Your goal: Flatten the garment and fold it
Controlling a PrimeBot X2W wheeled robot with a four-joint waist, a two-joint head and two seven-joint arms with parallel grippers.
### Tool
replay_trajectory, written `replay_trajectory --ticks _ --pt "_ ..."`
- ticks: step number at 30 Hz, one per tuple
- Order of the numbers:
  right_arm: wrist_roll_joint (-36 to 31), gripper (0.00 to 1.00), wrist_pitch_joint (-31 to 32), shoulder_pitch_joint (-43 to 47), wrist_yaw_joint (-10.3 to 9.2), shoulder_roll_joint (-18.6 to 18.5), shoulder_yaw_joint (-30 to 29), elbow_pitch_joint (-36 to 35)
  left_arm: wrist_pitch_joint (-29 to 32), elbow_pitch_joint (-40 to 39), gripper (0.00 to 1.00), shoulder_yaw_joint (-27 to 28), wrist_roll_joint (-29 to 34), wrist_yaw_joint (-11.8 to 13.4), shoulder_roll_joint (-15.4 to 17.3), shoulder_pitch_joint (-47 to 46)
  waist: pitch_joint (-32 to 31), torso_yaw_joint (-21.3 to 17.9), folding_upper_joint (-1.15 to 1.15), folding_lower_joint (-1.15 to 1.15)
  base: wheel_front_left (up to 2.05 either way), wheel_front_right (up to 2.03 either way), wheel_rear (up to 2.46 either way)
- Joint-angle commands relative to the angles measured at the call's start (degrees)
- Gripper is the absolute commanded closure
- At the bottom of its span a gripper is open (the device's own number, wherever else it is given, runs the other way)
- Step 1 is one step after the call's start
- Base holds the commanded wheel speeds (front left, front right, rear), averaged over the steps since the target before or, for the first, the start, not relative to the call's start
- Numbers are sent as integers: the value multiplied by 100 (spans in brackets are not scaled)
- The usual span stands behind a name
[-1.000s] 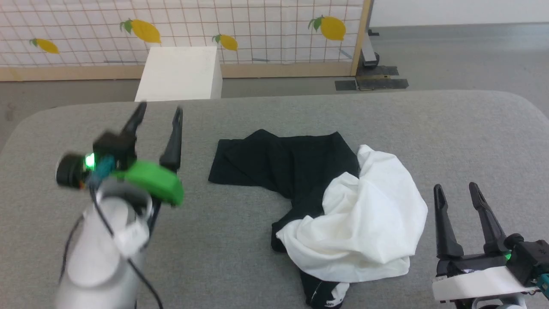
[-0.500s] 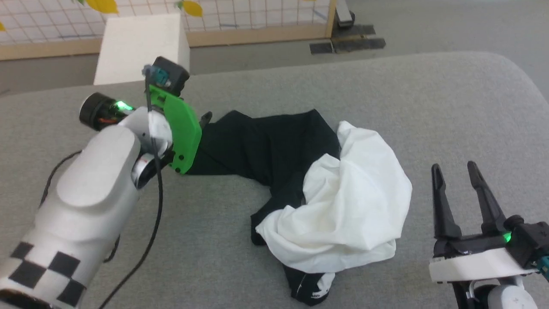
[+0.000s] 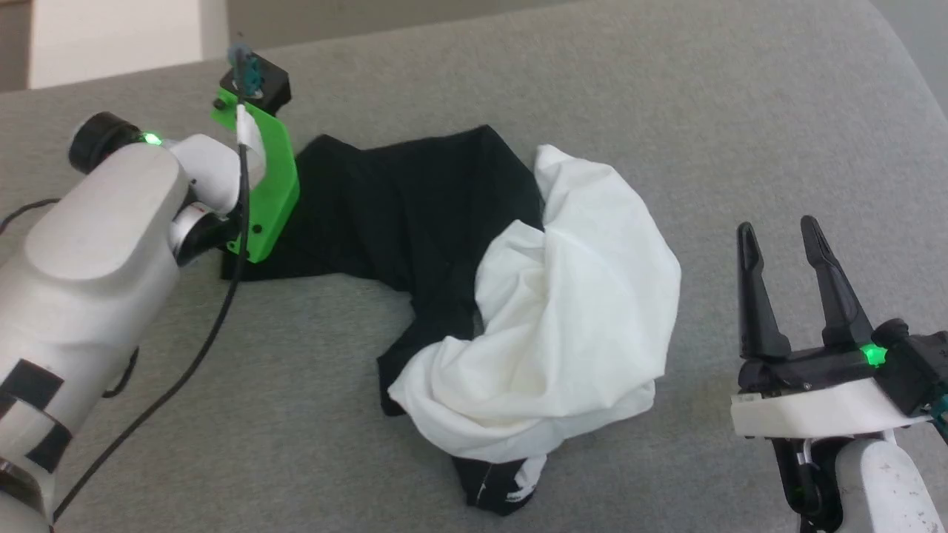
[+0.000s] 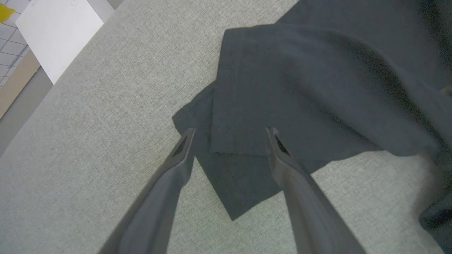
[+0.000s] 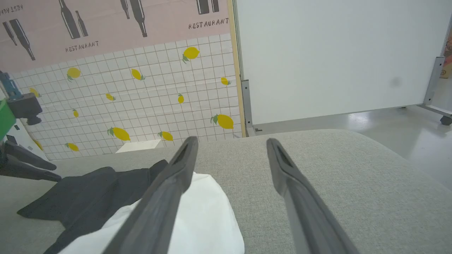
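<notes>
garment (image 3: 578, 311) on table (image 3: 666, 111), left end effector (image 4: 229, 135) over its left edge, right end effector (image 3: 774, 226) apart at right

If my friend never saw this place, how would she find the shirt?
Look at the big grey table. Near its middle lies the garment, a rumpled shirt. Its flat black part ends by the left gripper and its puffy white part bunches up toward the right gripper, so it stands out from the plain grey around it.

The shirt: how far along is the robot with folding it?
Nothing looks done: the garment lies bunched. In hand: the open left gripper is poised at its black corner; the right gripper stands open, apart. Flattening and folding remain.
</notes>
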Motion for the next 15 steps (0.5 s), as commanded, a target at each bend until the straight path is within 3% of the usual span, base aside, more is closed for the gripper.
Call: replay_trajectory --ticks 1,9,15 --pt "48 0 -28 -117 -10 2 23 -20 -55 71 0 -68 -46 -13 55 -153 415 -387 0 -1 0 0 0" --pt "152 0 -28 -321 -10 2 114 -68 -262 457 0 -307 -206 -13 57 -799 776 -681 0 -1 0 0 0" --pt "220 0 -28 -308 -10 2 176 -81 113 829 0 -577 -397 -13 29 -971 927 -872 0 -1 0 0 0"
